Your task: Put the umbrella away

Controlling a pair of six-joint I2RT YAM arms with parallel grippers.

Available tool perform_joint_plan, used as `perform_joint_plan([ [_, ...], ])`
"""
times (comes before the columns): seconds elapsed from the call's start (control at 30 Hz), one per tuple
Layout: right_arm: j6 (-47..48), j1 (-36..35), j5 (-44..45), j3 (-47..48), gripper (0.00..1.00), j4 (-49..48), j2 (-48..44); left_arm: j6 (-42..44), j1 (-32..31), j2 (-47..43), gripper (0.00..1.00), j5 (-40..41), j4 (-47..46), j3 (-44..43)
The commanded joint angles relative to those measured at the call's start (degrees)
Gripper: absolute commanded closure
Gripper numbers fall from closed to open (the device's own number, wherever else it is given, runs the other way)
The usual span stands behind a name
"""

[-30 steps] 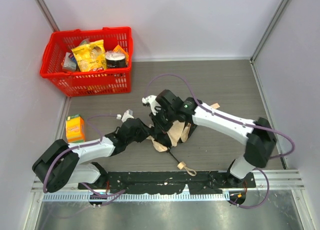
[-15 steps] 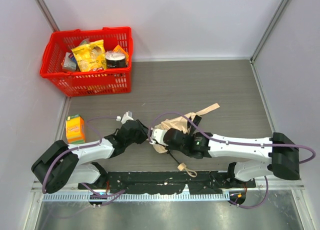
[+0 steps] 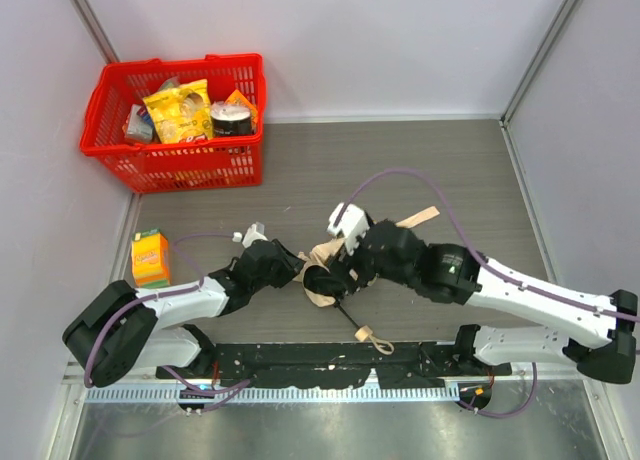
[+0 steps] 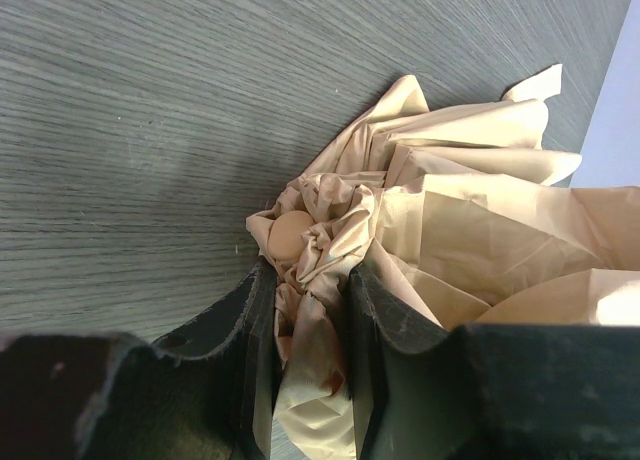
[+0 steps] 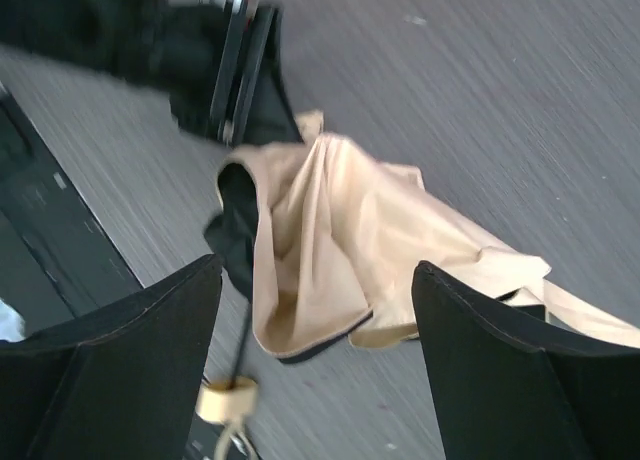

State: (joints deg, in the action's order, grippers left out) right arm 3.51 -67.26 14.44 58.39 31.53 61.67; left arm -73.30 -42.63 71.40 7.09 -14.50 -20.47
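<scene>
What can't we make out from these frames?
- Top view: the right arm covers most of the umbrella; how far it is folded is hidden.
- Left wrist view: the left gripper pinches fabric; any ribs inside the bunch are hidden by cloth.
- Right wrist view: blurred; the handle loop is cut off by the bottom edge.

No text is legible in any view. The yellow snack bag in the red basket and the orange carton on the table carry printing, too small to read.
</scene>
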Motion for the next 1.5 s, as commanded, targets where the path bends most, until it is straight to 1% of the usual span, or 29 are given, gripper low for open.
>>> perform_joint_plan([
  [0.0,-20.0,8.5,-7.7,8.3,0.19,-2.6,3.4,1.8,0.2,-0.3,1.00,2.6,0.7,-0.2],
  [0.03,-24.1,9.8,-9.7,10.1,0.21,-1.7,7.1,1.8,0.2,-0.6,1.00,2.7,0.8,-0.1],
  [0.1,-29.8,10.7,-8.5,14.5,0.26,-1.3,12.5,1.5,0.2,-1.0,1.00,2.9,1.4,0.1],
  [0.17,-32.6,10.7,-11.8,17.1,0.30,-2.7,17.5,1.8,0.2,-1.8,1.00,3.5,2.3,0.1],
  [0.2,-32.9,10.7,-15.7,18.1,0.31,-3.6,20.9,2.0,0.2,-2.1,1.00,3.7,2.7,0.1],
  [0.3,-30.2,10.5,-18.7,20.1,0.34,-2.7,26.8,2.5,0.2,-2.8,1.00,4.2,3.4,-0.3],
  [0.33,-27.7,10.5,-19.5,20.1,0.41,-1.7,27.4,2.7,0.2,-2.8,1.00,4.3,3.7,-0.4],
  [0.37,-26.4,10.4,-20.1,19.8,0.44,-1.0,27.7,2.8,0.2,-3.0,1.00,4.3,3.9,-0.4],
  [0.4,-23.9,10.5,-21.2,19.4,0.52,-0.5,27.5,2.8,0.2,-3.1,1.00,4.3,3.9,-0.4],
  [0.43,-23.1,10.4,-24.0,17.9,0.56,-0.9,27.0,2.7,0.2,-2.9,1.00,4.3,3.6,-0.3],
  [0.47,-21.3,10.3,-25.8,17.2,0.64,-0.7,26.9,2.5,0.2,-2.7,1.00,4.3,3.3,-0.3],
  [0.53,-18.4,9.8,-30.4,15.8,0.76,2.0,26.8,2.4,0.2,-2.1,1.00,4.1,2.8,-0.2],
  [0.6,-15.7,9.1,-30.4,14.8,0.83,6.6,26.7,2.4,0.1,-1.8,1.00,4.0,2.6,-0.2],
  [0.67,-13.7,8.6,-31.1,12.6,0.84,9.5,25.7,2.4,0.2,-1.7,1.00,4.2,2.5,-0.1],
  [0.73,-11.6,7.7,-30.2,10.1,0.84,12.8,24.5,2.5,0.2,-1.5,1.00,4.2,2.5,-0.3],
  [0.77,-11.6,7.7,-27.0,8.5,0.84,14.5,23.9,2.5,0.2,-1.5,1.00,4.2,2.5,-0.4],
  [0.8,-11.9,7.8,-21.1,7.2,0.84,15.7,24.1,2.5,0.2,-1.4,1.00,4.0,2.5,-0.4],
  [0.87,-12.7,8.0,-16.0,5.6,0.82,18.6,25.9,2.4,0.2,-1.3,1.00,3.9,2.6,-0.5],
  [0.9,-13.4,8.4,-14.9,5.3,0.78,20.0,26.6,2.1,0.2,-1.2,1.00,3.8,2.5,-0.5],
  [0.93,-13.9,8.6,-11.6,4.4,0.77,20.2,27.6,2.0,0.2,-1.3,1.00,3.7,2.5,-0.5],
  [1.0,-15.3,8.7,-9.0,4.0,0.73,20.3,27.5,2.0,0.2,-1.6,1.00,3.5,3.1,-0.8],
  [1.07,-16.7,9.2,-9.7,4.7,0.64,19.4,25.4,1.8,0.3,-2.2,1.00,3.7,3.9,-0.7],
  [1.1,-17.1,9.3,-10.0,5.1,0.57,18.5,24.3,1.5,0.3,-2.6,1.00,3.9,4.4,-0.7],
  [1.17,-16.7,9.6,-12.1,5.7,0.51,17.7,21.7,0.9,0.1,-3.2,1.00,4.3,5.7,-0.8],
  [1.2,-16.4,9.6,-13.5,6.2,0.51,17.4,19.6,0.4,0.2,-3.5,1.00,4.8,6.3,-0.9],
  [1.27,-16.8,9.6,-19.4,7.3,0.48,15.2,15.7,-0.6,0.2,-4.1,1.00,5.4,7.7,-1.0],
  [1.33,-18.4,8.8,-22.1,8.4,0.43,10.9,11.4,-2.4,0.2,-4.4,1.00,6.0,9.5,-1.2],
  [1.37,-19.7,7.8,-22.4,8.8,0.39,8.0,10.3,-3.4,0.2,-4.5,1.00,6.6,10.7,-1.4],
  [1.47,-20.6,5.8,-20.3,12.5,0.33,4.6,8.1,-5.9,0.2,-4.7,1.00,7.8,14.0,-2.1],
])
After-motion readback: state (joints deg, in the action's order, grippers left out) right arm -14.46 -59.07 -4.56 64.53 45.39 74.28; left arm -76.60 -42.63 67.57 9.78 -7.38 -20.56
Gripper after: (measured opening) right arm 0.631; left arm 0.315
